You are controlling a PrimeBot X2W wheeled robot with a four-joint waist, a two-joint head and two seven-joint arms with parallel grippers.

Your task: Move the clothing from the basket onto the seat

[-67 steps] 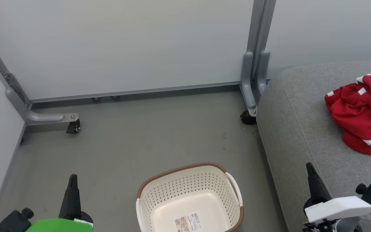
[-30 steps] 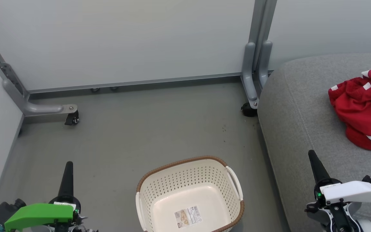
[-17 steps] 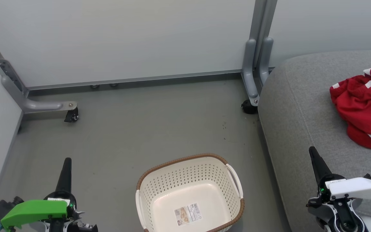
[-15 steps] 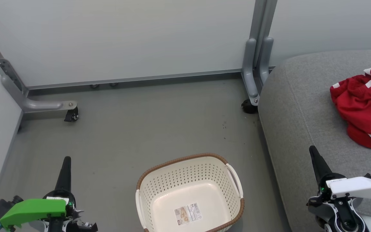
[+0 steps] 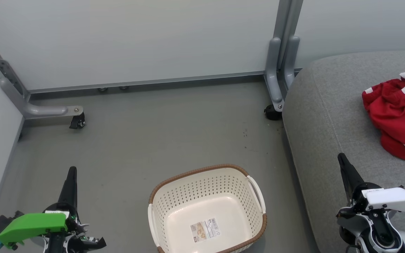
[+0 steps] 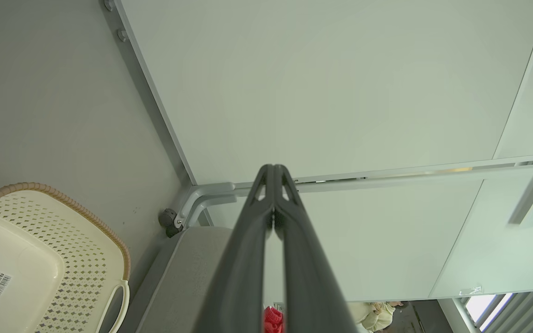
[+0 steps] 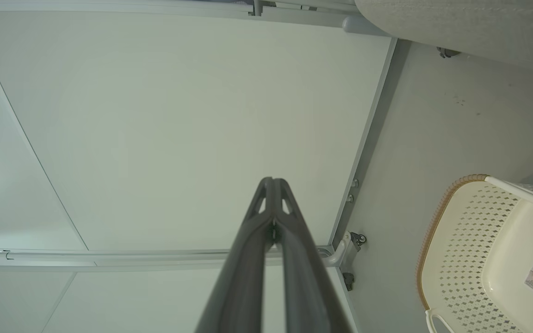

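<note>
My left gripper (image 5: 71, 173) pinched tight, empty, above floor (image 5: 153, 140) left of basket (image 5: 202, 170). My right gripper (image 5: 342, 161) likewise closed, empty, showing against seat (image 5: 325, 116). Clothing (image 5: 396, 112) lies as red heap on seat, well apart from basket. Sticker (image 5: 204, 229) on basket bottom.

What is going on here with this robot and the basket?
Nothing is being handled right now. The red clothing lies in a heap on the grey seat. The basket stands on the floor with just a sticker inside. The left claw and the right claw are both shut and hold nothing, one on each side of the basket. The job does not look done.
</note>
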